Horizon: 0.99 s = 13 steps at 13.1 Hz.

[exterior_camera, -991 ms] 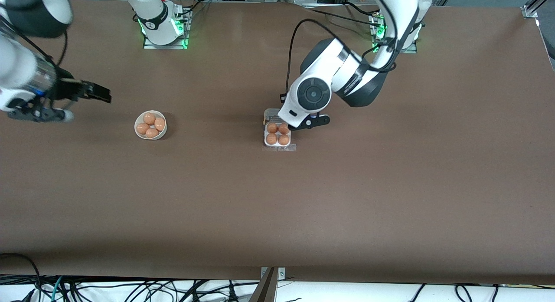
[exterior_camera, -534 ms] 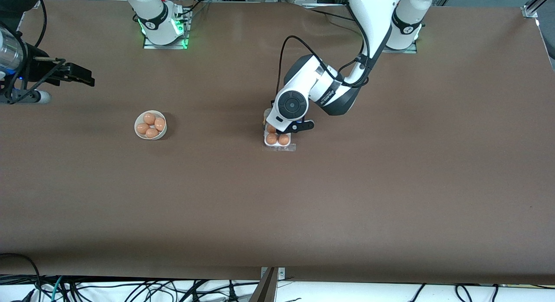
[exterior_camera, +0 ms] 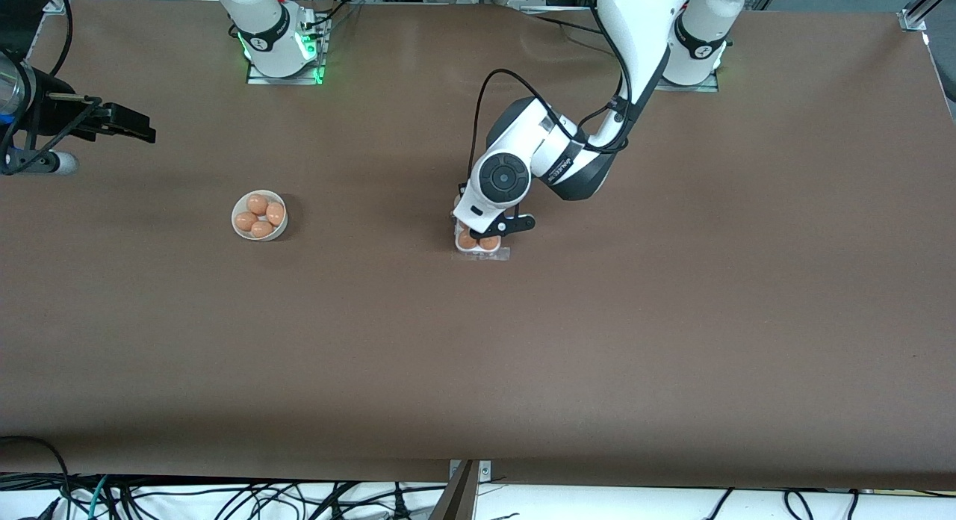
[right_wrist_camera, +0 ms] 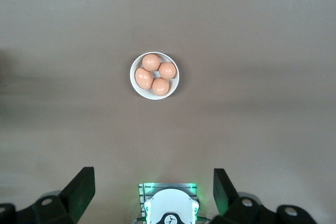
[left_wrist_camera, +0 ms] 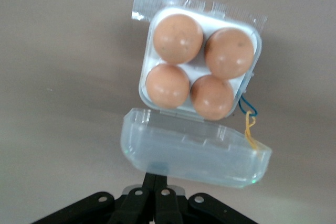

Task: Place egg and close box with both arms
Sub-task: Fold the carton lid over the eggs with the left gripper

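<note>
We see the box (left_wrist_camera: 198, 72) mid-table, all four cells filled with eggs (left_wrist_camera: 177, 37), so we judge the placing done and lid closing left. The clear lid (left_wrist_camera: 194, 150) is hinged open, standing tilted off the tray edge that faces the arm bases; its long axis runs along that hinge edge, parallel to the table's length.

The left end effector (left_wrist_camera: 157, 203) sits right at the lid's outer face, on the side away from the eggs, low over the box; in the front view the wrist covers the farther egg row (exterior_camera: 478, 241). Its fingers (left_wrist_camera: 152, 184) look pressed together, holding nothing, apparently touching the lid, though contact is hard to confirm. We judge the push has to go from the hinge side toward the front camera to fold the lid over the eggs.

The right end effector (exterior_camera: 119, 122) waits up in the air over the right arm's end of the table, fingers (right_wrist_camera: 79, 190) spread apart and empty. The bowl (exterior_camera: 281, 227) of four spare eggs sits well apart from the box, toward that end.

The left arm is clearly nearer.
</note>
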### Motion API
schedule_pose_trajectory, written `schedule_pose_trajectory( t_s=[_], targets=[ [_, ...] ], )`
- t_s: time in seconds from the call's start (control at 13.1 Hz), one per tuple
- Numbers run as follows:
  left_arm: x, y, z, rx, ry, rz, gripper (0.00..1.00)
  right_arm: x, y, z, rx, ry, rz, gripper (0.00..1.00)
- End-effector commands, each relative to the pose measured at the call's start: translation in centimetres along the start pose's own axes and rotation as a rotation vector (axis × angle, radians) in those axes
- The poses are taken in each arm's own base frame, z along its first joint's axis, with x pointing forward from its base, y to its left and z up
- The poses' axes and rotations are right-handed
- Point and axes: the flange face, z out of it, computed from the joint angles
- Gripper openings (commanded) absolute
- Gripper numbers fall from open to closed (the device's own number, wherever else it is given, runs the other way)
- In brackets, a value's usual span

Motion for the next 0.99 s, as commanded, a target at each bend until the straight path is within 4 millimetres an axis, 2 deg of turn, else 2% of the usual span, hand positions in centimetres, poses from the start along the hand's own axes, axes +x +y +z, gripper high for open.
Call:
schedule_pose_trajectory(
  t_s=[0.0, 0.08, 0.15, 0.38, 0.46, 0.53, 0.61, 0.69, 0.76, 0.91],
  targets=[
    [1.2, 0.2, -2.9, -0.049, 0.030, -0.019, 0.08, 0.0, 0.1, -0.7, 0.009, -0.005, -0.014, 1.00],
    [1.4, 0.0, -4.1, -0.063, 0.042, -0.020, 0.12, 0.1, 0.3, -0.6, 0.010, -0.007, -0.013, 1.00],
    [2.4, -0.9, -5.4, -0.076, 0.055, -0.039, 0.21, 0.1, 0.3, -0.6, 0.010, -0.007, -0.013, 1.00],
    [4.6, -3.9, -13.7, -0.112, 0.212, -0.064, 0.82, 0.3, 0.1, -1.0, 0.011, 0.004, -0.017, 1.00],
    [5.8, -5.0, -14.6, -0.084, 0.260, -0.076, 1.00, 0.3, 0.0, -1.0, 0.010, 0.004, -0.019, 1.00],
    [7.0, -6.6, -16.0, -0.047, 0.322, -0.093, 1.00, 0.3, -0.1, -1.2, 0.013, 0.008, -0.022, 1.00],
    [7.0, -7.5, -17.8, -0.024, 0.376, -0.090, 1.00, 0.2, -0.5, -1.4, 0.011, 0.014, -0.028, 1.00],
    [7.3, -9.3, -20.2, 0.002, 0.440, -0.102, 1.00, 0.2, -1.1, -1.5, 0.009, 0.013, -0.038, 1.00],
    [7.6, -11.0, -21.7, 0.027, 0.458, -0.121, 1.00, 0.2, -1.1, -1.4, 0.010, 0.011, -0.040, 1.00],
    [9.4, -14.4, -23.3, 0.038, 0.435, -0.127, 1.00, 0.1, -1.0, -2.3, 0.009, 0.031, -0.042, 1.00]
  ],
)
